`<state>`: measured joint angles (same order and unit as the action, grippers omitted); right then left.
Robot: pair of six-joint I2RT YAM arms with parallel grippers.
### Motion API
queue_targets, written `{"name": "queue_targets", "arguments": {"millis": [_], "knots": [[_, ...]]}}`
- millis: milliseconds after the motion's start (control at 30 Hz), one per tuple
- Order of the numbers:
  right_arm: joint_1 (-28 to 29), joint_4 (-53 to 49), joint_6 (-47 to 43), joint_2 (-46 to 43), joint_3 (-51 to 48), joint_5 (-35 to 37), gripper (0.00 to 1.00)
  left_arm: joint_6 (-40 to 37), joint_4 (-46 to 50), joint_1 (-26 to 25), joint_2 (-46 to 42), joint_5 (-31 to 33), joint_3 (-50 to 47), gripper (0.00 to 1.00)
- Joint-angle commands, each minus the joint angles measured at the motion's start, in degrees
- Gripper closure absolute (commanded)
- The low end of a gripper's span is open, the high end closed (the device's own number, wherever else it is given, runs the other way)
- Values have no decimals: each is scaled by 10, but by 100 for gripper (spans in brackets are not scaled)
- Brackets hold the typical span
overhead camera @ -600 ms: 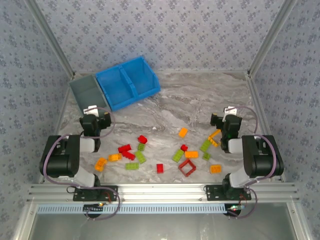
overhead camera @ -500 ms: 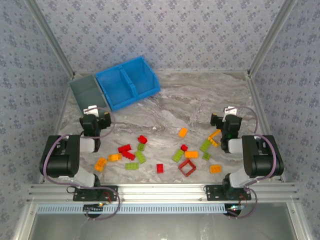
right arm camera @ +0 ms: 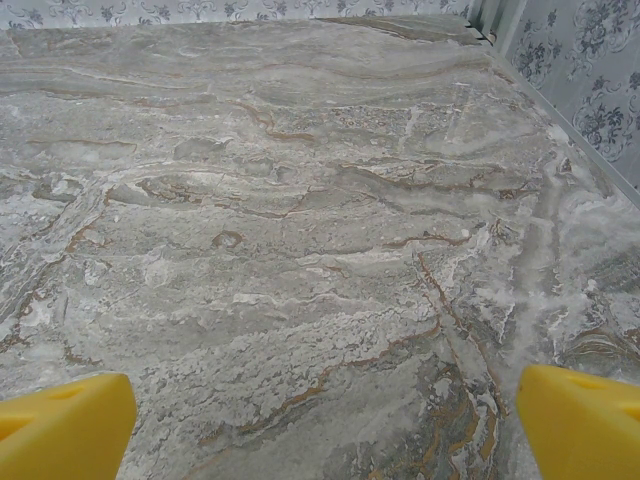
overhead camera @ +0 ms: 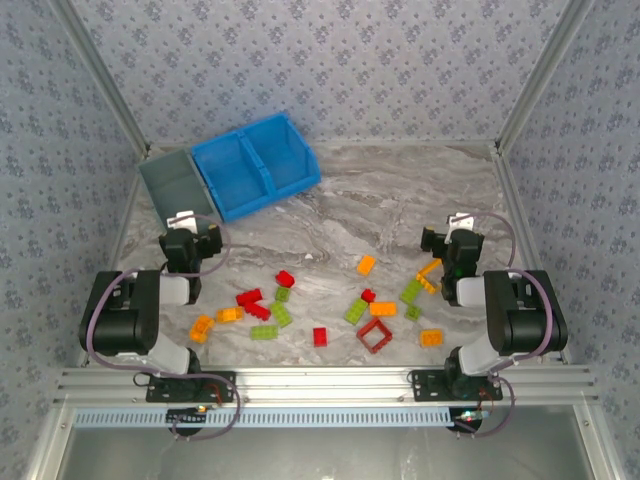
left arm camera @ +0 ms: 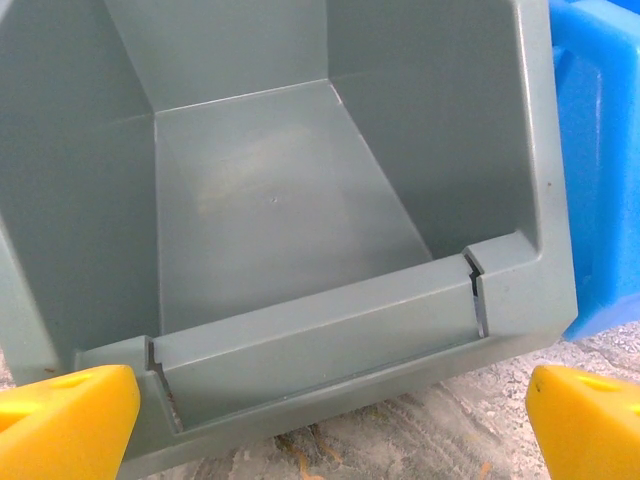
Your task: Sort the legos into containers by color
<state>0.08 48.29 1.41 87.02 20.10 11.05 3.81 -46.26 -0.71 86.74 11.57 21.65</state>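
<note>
Currently the left gripper (left arm camera: 325, 430) gapes wide, empty, just before the low lip of the grey bin (left arm camera: 320, 340); the blue pair (left arm camera: 600, 150) sits just beside it. The right gripper (right arm camera: 320, 425) is equally wide, empty, over bare table (right arm camera: 300, 200). The legos (overhead camera: 355, 311) lie scattered between both arms.

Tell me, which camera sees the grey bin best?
The left wrist view: the grey bin sits close up, showing its empty inside and front lip. The top external view shows it small but whole, far left, beside the blue double bin.
</note>
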Motion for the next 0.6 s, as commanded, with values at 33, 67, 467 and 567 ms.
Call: {"name": "queue_targets", "arguments": {"millis": [33,67,467,567], "knots": [[-1,-27,-8,-49,10,19,0,13,166,-36,-134,82,40,1],[3,-60,-8,-76,17,34,0,26,204,-43,-169,89,41,1],[116,-454,27,-498,208,108,0,92,646,-261,-541,251,191,1],[151,-577,118,-532,316,86,0,166,779,-294,-502,280,325,1]]}}
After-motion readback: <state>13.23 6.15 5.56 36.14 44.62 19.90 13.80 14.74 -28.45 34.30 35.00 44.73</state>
